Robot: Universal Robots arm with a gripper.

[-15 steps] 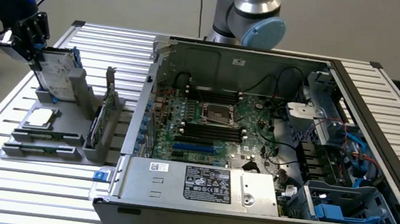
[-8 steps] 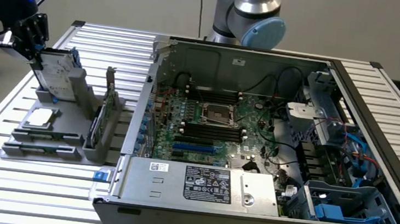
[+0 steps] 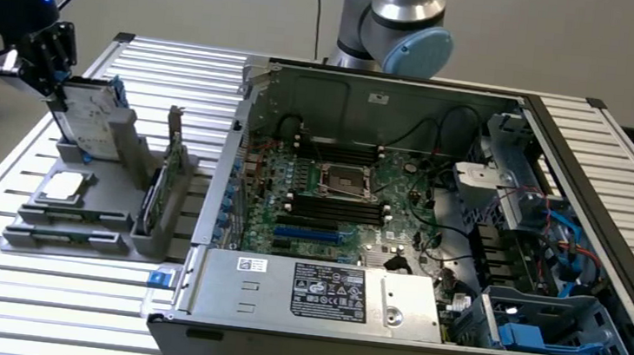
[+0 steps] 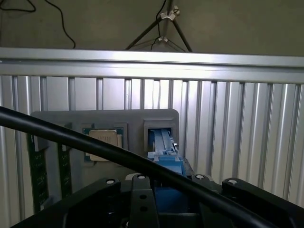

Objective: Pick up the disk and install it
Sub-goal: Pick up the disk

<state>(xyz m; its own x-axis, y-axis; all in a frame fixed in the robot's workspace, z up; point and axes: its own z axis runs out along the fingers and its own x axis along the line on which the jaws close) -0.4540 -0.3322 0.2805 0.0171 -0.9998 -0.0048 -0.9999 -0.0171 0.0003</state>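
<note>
Exterior view has the disk [image 3: 93,112] standing on edge in a slot of the grey holder [image 3: 68,228], labelled face upright, its long axis seemingly rising out of the holder; the gripper [image 3: 51,80] hangs over the holder at the disk's upper end, so the disk lies straight below it; wrist view looks down the blue rail [image 4: 164,147] into that slot; whether the gripper is spread or pinching the disk, I cannot tell.
</note>
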